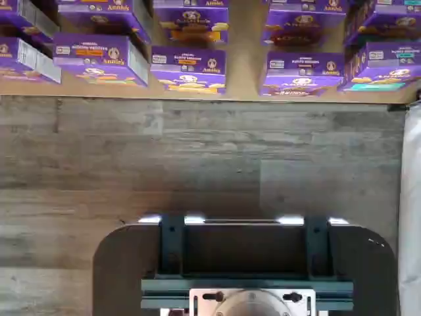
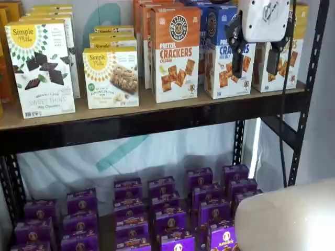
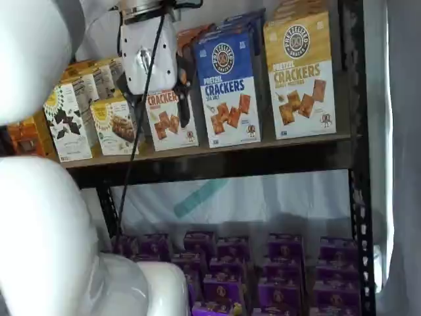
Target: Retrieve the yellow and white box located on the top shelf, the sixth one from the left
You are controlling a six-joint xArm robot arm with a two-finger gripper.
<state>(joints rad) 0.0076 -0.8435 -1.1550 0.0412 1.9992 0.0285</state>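
The yellow and white box (image 3: 299,72) stands at the right end of the top shelf (image 3: 217,161), next to the black upright. In a shelf view it (image 2: 296,52) is partly hidden behind my gripper. My gripper (image 2: 255,61) hangs in front of the shelf with its white body above and two black fingers pointing down. A plain gap shows between them, and nothing is held. In a shelf view my gripper (image 3: 158,105) overlaps the orange-topped carton (image 3: 170,118). The wrist view shows neither the box nor the fingers.
A blue-topped crackers carton (image 3: 228,85) stands just left of the yellow box. Simple Mills boxes (image 2: 42,68) fill the shelf's left part. Purple boxes (image 2: 167,214) lie in rows below, also in the wrist view (image 1: 187,69). A dark mount with teal brackets (image 1: 247,263) shows there.
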